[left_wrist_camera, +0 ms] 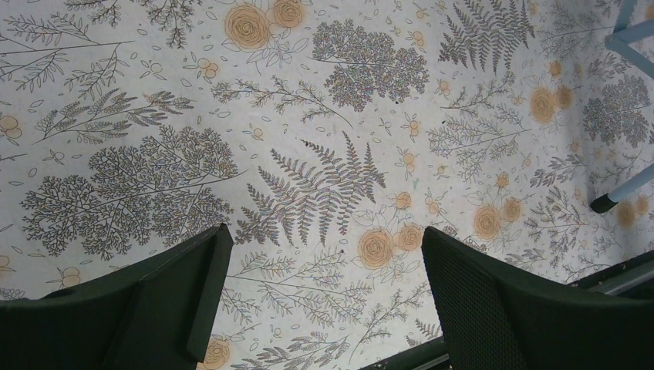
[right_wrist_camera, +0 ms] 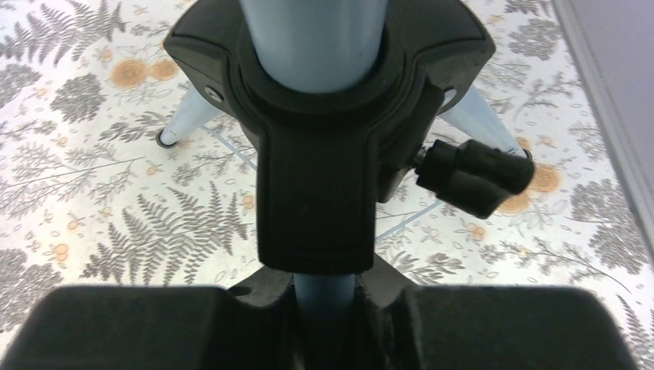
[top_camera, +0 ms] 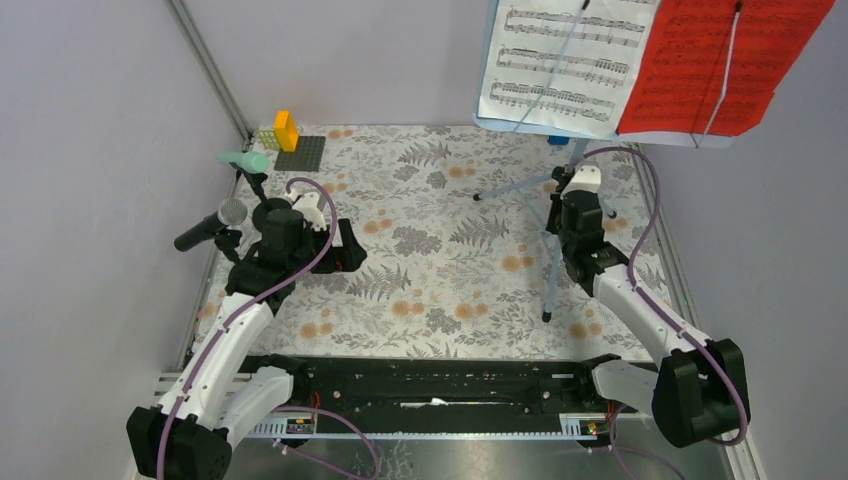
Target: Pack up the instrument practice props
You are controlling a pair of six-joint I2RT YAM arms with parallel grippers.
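Pale blue tubing marks the music rack point(top_camera: 550, 270) in the top view: it stands at the far right of the desk point(top_camera: 430, 270) with its pole upright. The right arm point(top_camera: 585, 230) is at that pole; the left arm point(top_camera: 280, 235) is well apart, near the microphones point(top_camera: 245, 160) at the left.

Left wrist view: the left fingers point(left_wrist_camera: 154, 308) are spread wide over the desk and hold nothing.

Right wrist view: the right fingers point(right_wrist_camera: 154, 324) pinch the pole point(right_wrist_camera: 324, 308) just beside its black collar point(right_wrist_camera: 312, 154). I think a lift should follow this vertical axis.
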